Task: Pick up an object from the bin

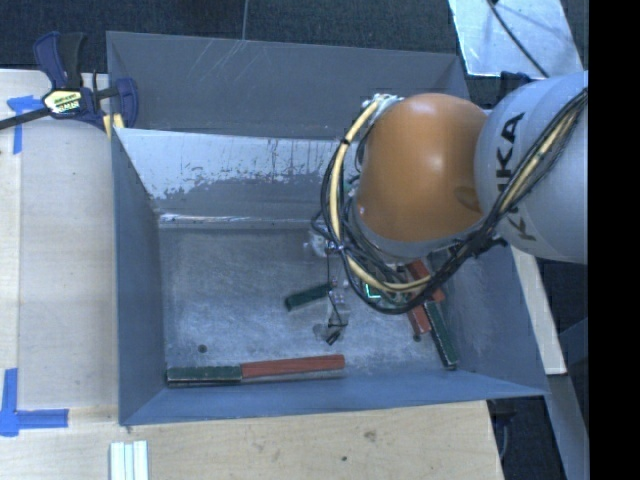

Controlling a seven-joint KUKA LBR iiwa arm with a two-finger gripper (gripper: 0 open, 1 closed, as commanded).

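Note:
My gripper (335,328) reaches down under the arm's orange cover to the bin floor, a little right of the middle. A small dark green bar (306,297) lies on the floor just to its left, touching or nearly touching it. Along the front wall lies a long thin stick (255,370), green at its left end and red at its right. A second red and green stick (434,330) lies slanted on the right side, partly hidden under the arm.
The arm and its orange cover with cables hang over the right half of the bin. A small dark speck (202,348) sits on the floor at the left. The bin's walls slope inward all round.

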